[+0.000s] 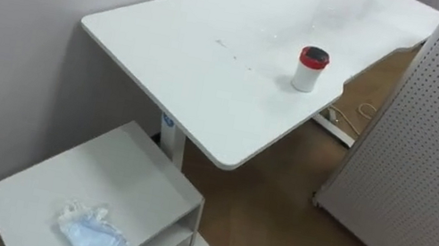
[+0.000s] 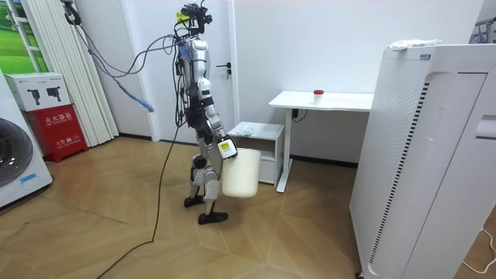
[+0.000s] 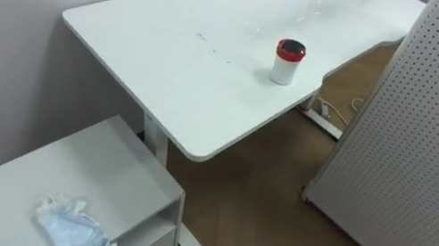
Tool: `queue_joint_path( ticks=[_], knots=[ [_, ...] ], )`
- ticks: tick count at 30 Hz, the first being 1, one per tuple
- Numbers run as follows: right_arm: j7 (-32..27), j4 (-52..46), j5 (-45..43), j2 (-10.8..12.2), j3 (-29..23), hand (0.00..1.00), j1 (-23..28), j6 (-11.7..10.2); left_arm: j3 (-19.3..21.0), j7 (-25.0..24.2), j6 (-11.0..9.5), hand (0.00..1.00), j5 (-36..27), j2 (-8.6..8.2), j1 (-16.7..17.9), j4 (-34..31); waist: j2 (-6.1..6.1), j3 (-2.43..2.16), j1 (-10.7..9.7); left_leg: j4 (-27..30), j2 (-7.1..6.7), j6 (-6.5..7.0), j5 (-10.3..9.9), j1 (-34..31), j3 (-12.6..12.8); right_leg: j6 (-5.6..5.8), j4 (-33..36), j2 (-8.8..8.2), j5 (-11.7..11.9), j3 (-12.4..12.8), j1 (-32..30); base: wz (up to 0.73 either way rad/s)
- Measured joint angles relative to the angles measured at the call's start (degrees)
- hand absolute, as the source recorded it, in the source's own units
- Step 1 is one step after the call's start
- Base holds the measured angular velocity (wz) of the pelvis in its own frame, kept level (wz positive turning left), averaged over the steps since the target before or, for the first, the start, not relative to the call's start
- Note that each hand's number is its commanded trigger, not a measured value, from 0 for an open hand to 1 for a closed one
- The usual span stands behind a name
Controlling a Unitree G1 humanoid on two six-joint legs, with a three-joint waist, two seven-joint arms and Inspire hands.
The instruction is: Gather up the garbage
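Wood flooring (image 2: pixel 116 225) carries a long white desk (image 1: pixel 210 76) against the wall. Beside the desk stands a low white open-fronted cabinet (image 1: pixel 102 175), and we stand just short of that cabinet. Our right hand (image 2: pixel 225 147) hangs at hip level and holds a white plastic bin (image 2: pixel 240 177) by its upper rim, so it is loaded rather than free. The nearer piece of garbage is a crumpled pale blue and white wad (image 1: pixel 96 232). It lies on the cabinet top, ahead of the hand and a little above it, just beyond the bin. Its long axis runs roughly along the cabinet's near edge. A small white cup with a red lid (image 1: pixel 311 68) stands upright on the desk, farther ahead of the hand and higher, well apart from the wad. We judge the wad the natural first pick. The bin already hangs close below the cabinet's edge, so the reach forward and up is short, and the other arm should make it.
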Motion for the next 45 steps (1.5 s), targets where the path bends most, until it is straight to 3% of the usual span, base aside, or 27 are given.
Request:
queue_joint_path(
  ticks=[3,6,8,11,21,23,25,29,35,39,43,45],
  knots=[
    [0.02,0.58,0.03,-0.08,2.27,1.0,-1.47,-0.21,-0.96,0.64,-0.01,0.0,1.92,0.17,-3.3,-0.75,-0.12,0.05,-0.39,0.4,-0.2,0.0,0.0,-1.13,0.13,0.01,-0.06,-0.23,0.0,-0.12,-0.82,0.06],
    [0.61,1.82,-0.01,-0.12,4.09,1.0,-4.28,-0.51,-2.12,1.97,-0.28,0.0,4.78,0.52,-9.51,-4.06,0.12,0.19,-0.45,2.14,-0.36,-0.16,-0.1,-4.39,0.04,0.02,1.07,-0.64,0.03,-0.1,-3.54,0.1],
    [1.38,3.03,-0.07,-0.33,6.31,1.0,-6.95,-0.49,-3.58,3.81,-1.79,0.0,4.76,0.87,-14.88,-3.53,0.95,0.72,-0.84,2.33,-0.46,-0.17,-0.1,-5.04,0.08,0.01,2.18,-0.83,0.03,-0.15,-4.68,-0.05],
    [2.24,3.11,-1.87,-0.24,7.97,1.0,-9.02,-0.44,-5.2,5.1,-2.39,0.0,4.88,0.87,-19.48,-2.77,2.02,1.1,-2.09,2.29,-0.59,-0.18,-0.09,-6.39,0.24,-0.07,3.88,-1.1,-0.03,-0.09,-6.97,-0.01],
    [2.37,3.0,-1.22,-0.37,9.45,1.0,-11.85,-0.5,-7.37,6.97,-2.88,0.0,4.84,0.92,-21.64,0.89,2.3,1.5,-4.61,6.52,-0.6,-0.3,0.0,-13.11,0.28,-0.53,6.96,-1.55,0.21,-0.05,-13.2,0.01],
    [2.31,2.96,-1.23,-0.43,9.54,1.0,-12.62,-0.52,-7.4,7.01,-2.87,0.0,4.83,0.93,-22.32,1.54,2.42,2.11,-4.66,8.38,-0.54,-0.25,-0.15,-15.14,0.13,-0.76,7.71,-1.65,0.35,-0.14,-14.54,0.06],
    [2.31,2.83,-1.13,-0.42,10.24,1.0,-13.35,-0.48,-7.44,7.55,-2.88,0.0,4.76,0.94,-22.91,1.65,2.52,2.22,-4.62,9.82,-0.41,-0.24,-0.66,-17.12,0.11,-0.82,9.03,-1.7,0.38,-0.2,-16.49,0.03],
    [1.94,2.82,0.13,-0.61,13.51,1.0,-15.44,-0.73,-8.61,8.24,-2.89,0.0,4.88,0.92,-24.48,1.7,3.12,2.95,-4.53,13.71,0.05,-0.13,-1.83,-20.87,0.3,-1.08,12.15,-1.81,0.38,-0.14,-19.77,-0.01],
    [0.36,0.98,1.02,-0.33,15.31,1.0,-16.87,-1.37,-8.52,13.12,-2.99,0.0,4.88,1.09,-28.18,2.42,3.64,3.62,-4.43,18.82,0.69,-0.36,-2.58,-26.47,0.26,-1.79,15.91,-1.71,0.21,-0.14,-24.75,-0.01],
    [0.4,0.6,2.78,-0.46,15.49,1.0,-18.3,-1.39,-8.54,15.47,-3.04,0.0,5.61,1.41,-29.38,2.6,3.68,3.8,-4.71,22.18,1.03,-0.56,-3.28,-30.13,0.25,-2.59,18.82,-1.78,-0.24,-0.2,-28.29,-0.03],
    [0.2,-0.64,5.63,-0.55,16.47,1.0,-18.48,-1.44,-9.15,18.35,-3.03,0.0,6.12,3.01,-30.34,2.65,3.92,4.16,-4.97,25.77,2.24,-1.03,-4.12,-33.69,-0.24,-3.31,20.14,-1.35,-0.69,-0.61,-30.79,-0.01],
    [-0.2,-1.25,7.69,-0.9,17.16,1.0,-18.4,-1.51,-9.95,19.8,-3.03,0.0,7.4,3.86,-31.14,2.64,4.02,4.23,-5.1,26.37,2.15,-1.09,-4.09,-35.1,-0.4,-3.52,21.04,-1.58,-0.83,-0.68,-32.32,0.07]
  ],
)
